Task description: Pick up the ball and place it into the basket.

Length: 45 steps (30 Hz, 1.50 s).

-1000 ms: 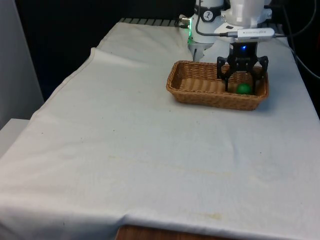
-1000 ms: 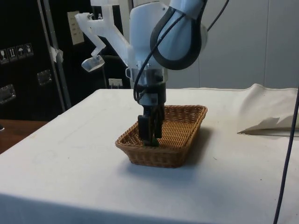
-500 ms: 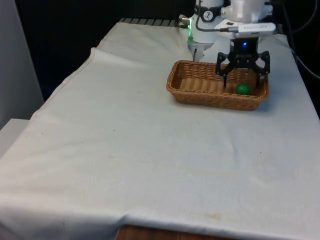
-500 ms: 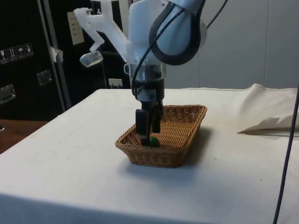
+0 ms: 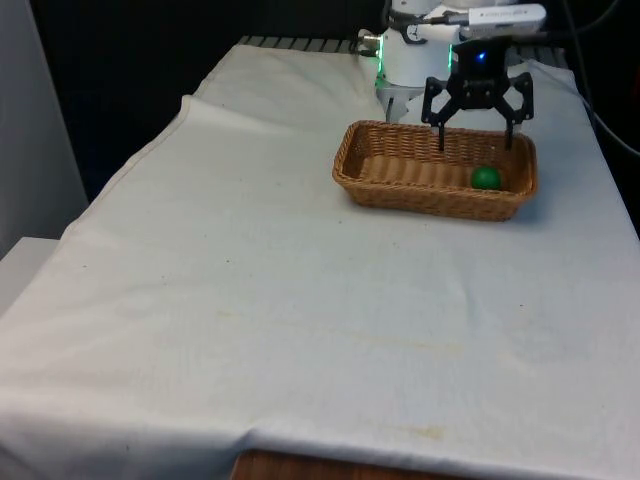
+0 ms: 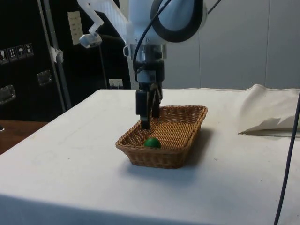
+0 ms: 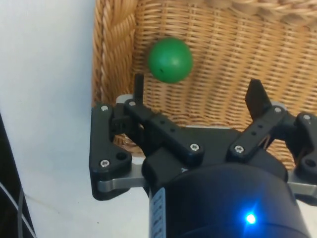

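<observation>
Ball [image 5: 486, 178] lies in the basket [image 5: 400, 190], near its end wall; gripper [image 5: 476, 140] hangs above, jaws apart, apparently clear. Lift straight, avoiding the rim.

A: In the front view, what's hidden of the basket [image 5: 380, 190]?

B: Its near wall covers the lower part of the ball [image 5: 486, 177], over at three o'clock inside it. The arm [image 5: 470, 15] is cut off at the twelve o'clock edge.

A: The side view?

B: The gripper [image 6: 147, 123] is edge-on there, so the finger gap can't be read, and the near rim hides the ball's underside.
</observation>
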### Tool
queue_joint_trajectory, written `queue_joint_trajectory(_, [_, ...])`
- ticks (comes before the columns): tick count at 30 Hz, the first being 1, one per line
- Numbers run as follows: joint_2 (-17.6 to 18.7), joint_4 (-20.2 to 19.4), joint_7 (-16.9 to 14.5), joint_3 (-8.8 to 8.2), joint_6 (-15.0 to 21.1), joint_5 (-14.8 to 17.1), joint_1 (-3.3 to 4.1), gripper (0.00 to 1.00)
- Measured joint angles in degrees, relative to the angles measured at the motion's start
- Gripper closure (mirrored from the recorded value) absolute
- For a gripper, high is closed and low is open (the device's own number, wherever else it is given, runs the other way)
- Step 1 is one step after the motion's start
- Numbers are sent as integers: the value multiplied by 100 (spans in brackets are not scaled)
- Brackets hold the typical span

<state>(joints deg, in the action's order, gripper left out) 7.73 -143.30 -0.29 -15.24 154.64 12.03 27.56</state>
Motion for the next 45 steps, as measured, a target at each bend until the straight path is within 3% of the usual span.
queue_joint_trajectory(8, [-189, 212, -40, -218, -350, -235, -34, 0])
queue_joint_trajectory(24, [-309, 1003, -269, -453, -1209, -246, -57, 0])
queue_joint_trajectory(36, [-745, 1169, -395, -556, -1667, -378, -57, 0])
queue_joint_trajectory(45, [-854, 1289, -407, -682, -1868, -607, -80, 0])
